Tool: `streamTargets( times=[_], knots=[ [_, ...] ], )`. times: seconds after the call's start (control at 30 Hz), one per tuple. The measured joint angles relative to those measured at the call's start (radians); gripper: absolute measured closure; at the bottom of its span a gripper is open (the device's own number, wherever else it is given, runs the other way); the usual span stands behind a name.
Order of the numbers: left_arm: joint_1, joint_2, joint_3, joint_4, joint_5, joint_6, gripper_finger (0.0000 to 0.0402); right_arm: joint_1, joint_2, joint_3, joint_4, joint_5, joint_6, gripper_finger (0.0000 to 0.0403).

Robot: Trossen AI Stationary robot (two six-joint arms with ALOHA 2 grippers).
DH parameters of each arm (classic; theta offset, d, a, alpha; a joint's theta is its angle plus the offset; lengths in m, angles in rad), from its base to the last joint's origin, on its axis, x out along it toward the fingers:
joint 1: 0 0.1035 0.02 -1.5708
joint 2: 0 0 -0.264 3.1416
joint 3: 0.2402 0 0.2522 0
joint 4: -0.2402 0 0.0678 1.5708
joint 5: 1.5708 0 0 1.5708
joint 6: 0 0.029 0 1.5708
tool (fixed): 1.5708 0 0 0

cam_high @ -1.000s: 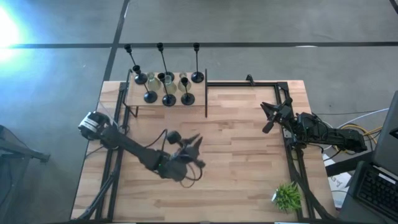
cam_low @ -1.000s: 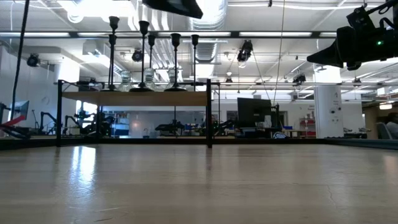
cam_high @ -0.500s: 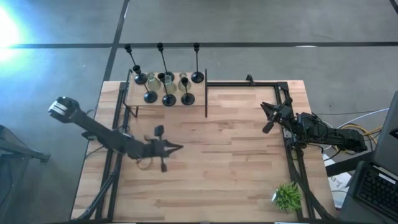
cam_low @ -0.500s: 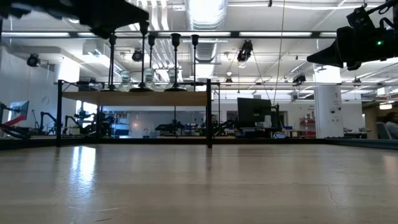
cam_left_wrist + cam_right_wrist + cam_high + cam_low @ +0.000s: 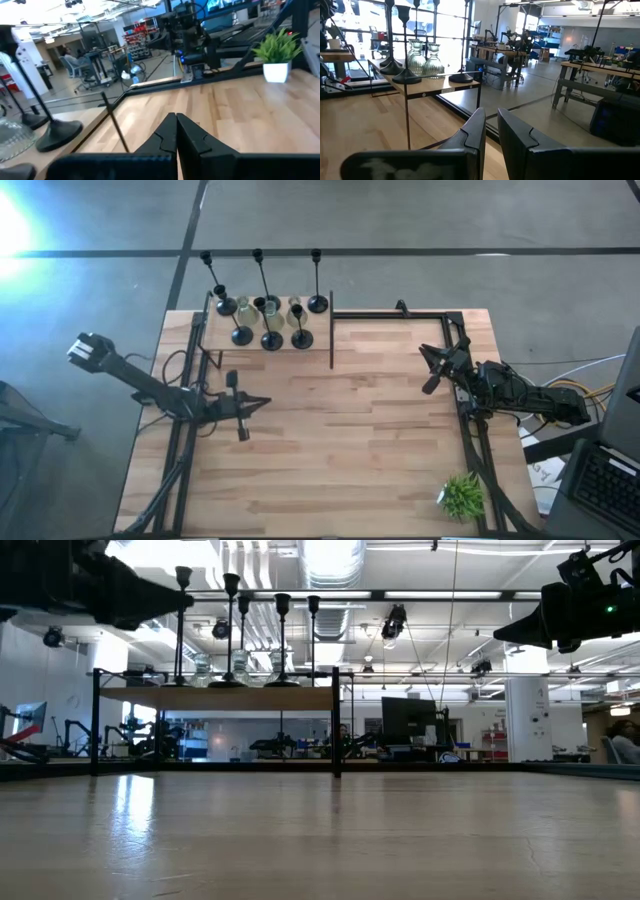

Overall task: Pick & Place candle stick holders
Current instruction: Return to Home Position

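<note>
The candle stick holders stand by their bases on a raised wooden shelf point(image 5: 320, 330) at the table's far left. They are several black ones with round bases and thin stems point(image 5: 271, 338) and three pale glass ones point(image 5: 272, 310). They also show in the low view point(image 5: 240, 640) and in the right wrist view point(image 5: 406, 75). My left gripper point(image 5: 266, 402) is shut and empty. It hangs above the table's left part, near side of the shelf point(image 5: 176, 119). My right gripper point(image 5: 424, 368) waits at the table's right side, high up, with a narrow gap between its fingers point(image 5: 491, 117).
A small green potted plant point(image 5: 462, 496) stands at the near right corner. A black frame post point(image 5: 331, 330) marks the shelf's right end, and a black rail point(image 5: 440, 315) runs along the far right edge. Bare wood lies between the arms.
My left gripper has swung from the middle of the table toward the left edge and a little toward the far edge, and its arm has drawn back and turned. It carries nothing. The holders have stayed in place.
</note>
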Motion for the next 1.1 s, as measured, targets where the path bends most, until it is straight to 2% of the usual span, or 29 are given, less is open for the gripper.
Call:
streamTargets(
  times=[0.17,0.27,0.37,0.53,0.63,0.7,1.0,1.1],
  knots=[
    [0.021,0.0,-0.015,0.009,0.058,-0.002,0.04,0.0,0.0,0.0,0.0,0.0,0.0,0.036],
    [0.082,-0.003,-0.006,-0.04,0.1,-0.003,0.04,0.0,0.0,0.0,0.0,0.0,0.0,0.036],
    [0.195,-0.037,-0.007,-0.093,0.252,-0.022,0.0401,0.0,0.0,0.0,0.0,0.0,0.0,0.036],
    [0.434,-0.089,-0.009,-0.139,0.566,-0.093,0.0401,0.0,0.0,0.0,0.0,0.0,0.0,0.036],
    [0.515,-0.147,-0.017,-0.222,0.668,-0.121,0.0401,0.0,0.0,0.0,0.0,0.0,0.0,0.036],
    [0.521,-0.196,-0.028,-0.279,0.685,-0.145,0.0401,0.0,0.0,0.0,0.0,0.0,0.0,0.036],
    [0.497,-0.399,-0.145,-0.311,0.684,-0.154,0.0401,0.0,0.0,0.0,0.0,0.0,0.0,0.036],
    [0.488,-0.477,-0.148,-0.398,0.682,-0.155,0.0401,0.0,0.0,0.0,0.0,0.0,0.0,0.036]
  ],
)
